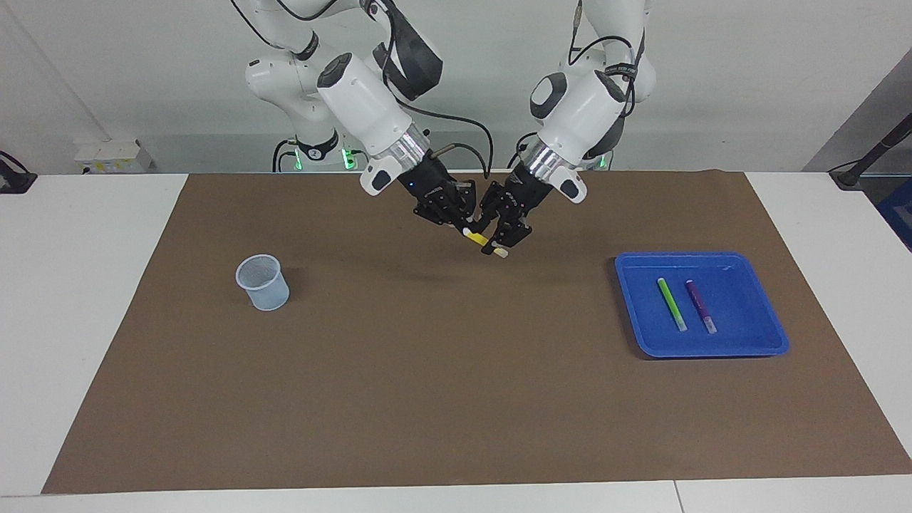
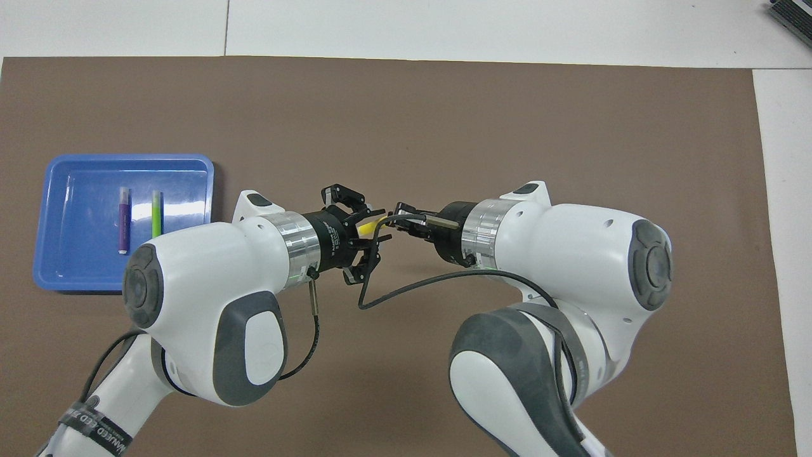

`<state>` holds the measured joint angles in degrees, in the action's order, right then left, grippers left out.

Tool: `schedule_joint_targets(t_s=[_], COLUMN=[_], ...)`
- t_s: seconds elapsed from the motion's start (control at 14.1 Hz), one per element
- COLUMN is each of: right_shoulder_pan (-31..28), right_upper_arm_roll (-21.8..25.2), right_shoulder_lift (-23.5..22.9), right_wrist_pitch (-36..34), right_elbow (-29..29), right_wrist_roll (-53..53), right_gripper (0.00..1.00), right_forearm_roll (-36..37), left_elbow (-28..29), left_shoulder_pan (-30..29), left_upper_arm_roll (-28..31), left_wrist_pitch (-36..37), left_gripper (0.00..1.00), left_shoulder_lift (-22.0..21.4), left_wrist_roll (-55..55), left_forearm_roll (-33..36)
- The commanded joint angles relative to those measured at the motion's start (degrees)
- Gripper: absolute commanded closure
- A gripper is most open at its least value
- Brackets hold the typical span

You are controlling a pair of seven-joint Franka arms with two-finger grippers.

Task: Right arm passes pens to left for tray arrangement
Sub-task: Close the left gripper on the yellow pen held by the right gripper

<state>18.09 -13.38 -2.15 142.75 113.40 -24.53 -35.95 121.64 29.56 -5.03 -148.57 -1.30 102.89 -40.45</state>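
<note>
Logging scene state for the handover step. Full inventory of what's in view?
yellow pen: 1, yellow with pale end, in the air over the brown mat, between both grippers
green pen: 1, bright green, in the tray
purple pen: 1, purple, in the tray beside the green pen
tray: 1, bright blue, toward the left arm's end of the table
mesh cup: 1, pale blue, toward the right arm's end
mat: 1, brown, covering the white table
right gripper: 1, black, shut on the yellow pen
left gripper: 1, black, around the pen's pale end
</note>
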Motion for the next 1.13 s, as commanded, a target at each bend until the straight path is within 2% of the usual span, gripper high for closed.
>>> schedule_joint_targets(t_s=[0.0,0.5,0.57,0.64,0.78,0.92,1.06], right_shoulder_pan=[0.1,-0.1,0.0,0.0,-0.2,-0.6,-2.4], right_upper_arm_roll=[0.1,0.1,0.1,0.1,0.2,0.5,0.9], right_shoulder_lift=[0.8,0.8,0.8,1.0,1.2,1.3,1.5], right_wrist_pitch=[-0.2,-0.5,-0.4,-0.4,-0.6,-3.7,-9.0], right_elbow=[0.7,0.6,0.5,0.6,0.5,-0.2,-1.0], right_wrist_roll=[-0.2,-0.2,-0.3,-0.2,-0.2,0.3,0.9], right_gripper=[1.00,1.00,0.45,0.00,0.00,0.00,0.00], right_forearm_roll=[-1.6,-1.6,-1.6,-1.5,-1.4,0.5,9.5], left_elbow=[0.9,0.6,0.4,0.4,0.4,0.4,0.1], left_shoulder_pan=[1.1,0.9,0.8,0.7,0.4,0.0,-1.5], left_upper_arm_roll=[0.7,0.7,0.7,0.7,0.7,0.7,0.7], left_wrist_pitch=[-1.3,-0.4,-0.3,-0.2,-0.1,0.4,3.3], left_gripper=[0.99,1.00,1.00,1.00,1.00,1.00,1.00], left_shoulder_lift=[-0.4,-0.4,-0.4,-0.4,-0.3,-0.4,-0.5], left_wrist_roll=[0.0,-0.9,-0.9,-0.9,-1.3,-3.8,-9.9], left_forearm_roll=[-1.0,-0.9,-0.9,-0.9,-0.9,-0.9,-0.9])
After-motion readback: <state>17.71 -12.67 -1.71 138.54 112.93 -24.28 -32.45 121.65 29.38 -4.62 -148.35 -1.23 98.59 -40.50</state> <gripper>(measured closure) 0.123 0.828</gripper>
